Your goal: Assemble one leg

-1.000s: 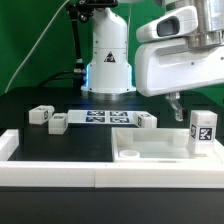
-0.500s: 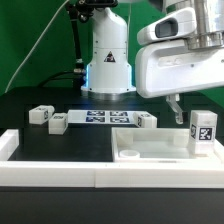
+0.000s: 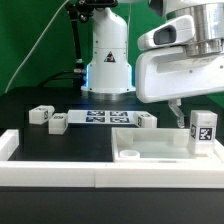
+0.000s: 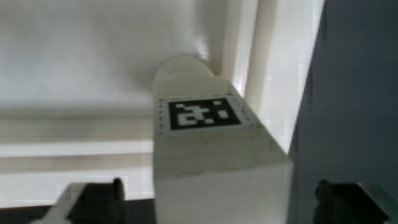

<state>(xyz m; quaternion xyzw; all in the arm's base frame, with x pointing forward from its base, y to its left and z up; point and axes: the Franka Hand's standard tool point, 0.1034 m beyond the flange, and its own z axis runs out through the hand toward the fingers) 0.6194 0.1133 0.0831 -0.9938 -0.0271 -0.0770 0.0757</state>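
Jaws spread wide, gripping nothing, straddling smooth white rectangular leg (square black-and-white tag)

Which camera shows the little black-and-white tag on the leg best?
The wrist view. There the leg fills the middle of the picture, and its tag looks big and faces the camera. The exterior view shows the whole leg standing upright, but its tag is small there.
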